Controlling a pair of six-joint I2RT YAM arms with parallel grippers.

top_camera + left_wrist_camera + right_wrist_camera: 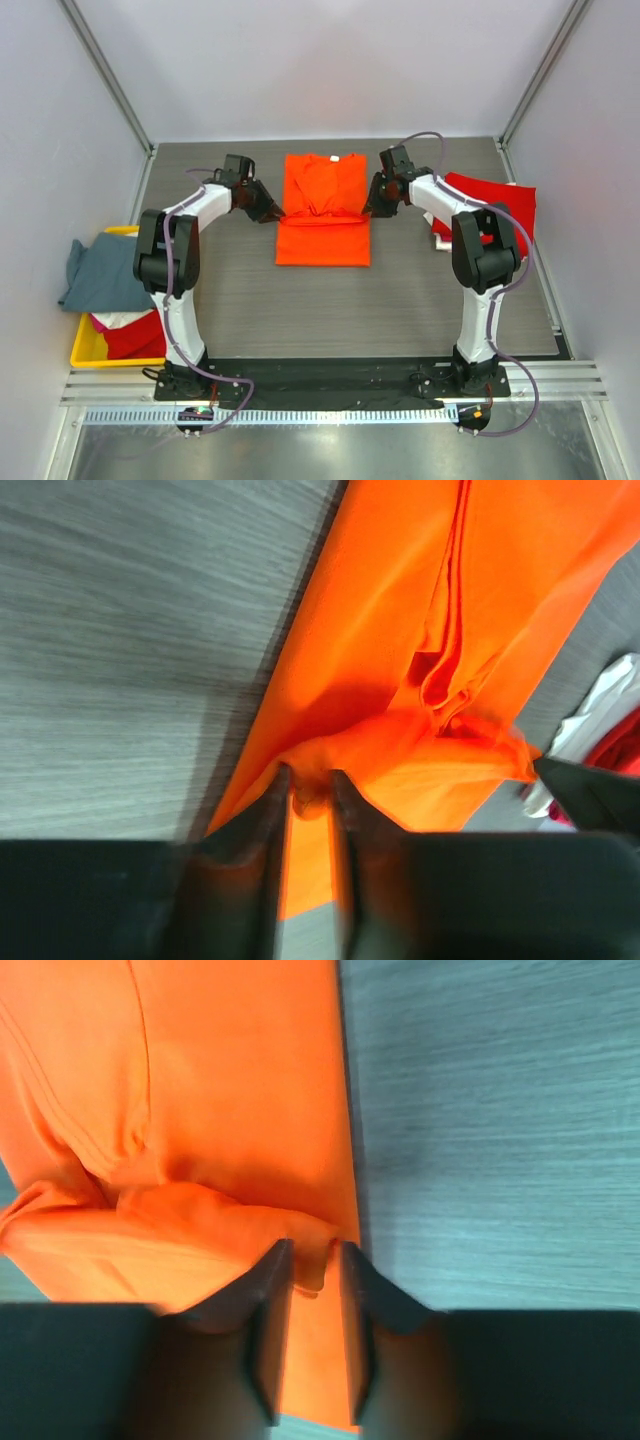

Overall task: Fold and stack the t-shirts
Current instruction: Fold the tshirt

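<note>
Done: orange tee (322,240) lies at table (300,310) centre, narrowed to a strip with the sleeves tucked in and the collar at 12 o'clock.
Step in hand: the cross fold, I judge. A raised ridge runs across the tee's middle and I am letting go of both its ends.
Left to do: this tee has yet to join the stack at 3 o'clock. The red tee (500,200) at 3 o'clock looks folded and is partly behind my right arm. The grey tee (100,265) hangs over the bin (85,352) at 8 o'clock, with red and pale cloth under it. Well under way, by my reckoning.
Left gripper (272,212): at the tee's 9 o'clock edge. The wrist view shows my fingers (275,830) nearly together, opening around a bunched lip of orange cloth.
Right gripper (372,208): at the 3 o'clock edge, fingers (268,1310) likewise opening around a lip of the cloth.
Arms: both reach out toward 12, elbows raised. The wrists turn inward, facing each other across the tee, low over the table.
</note>
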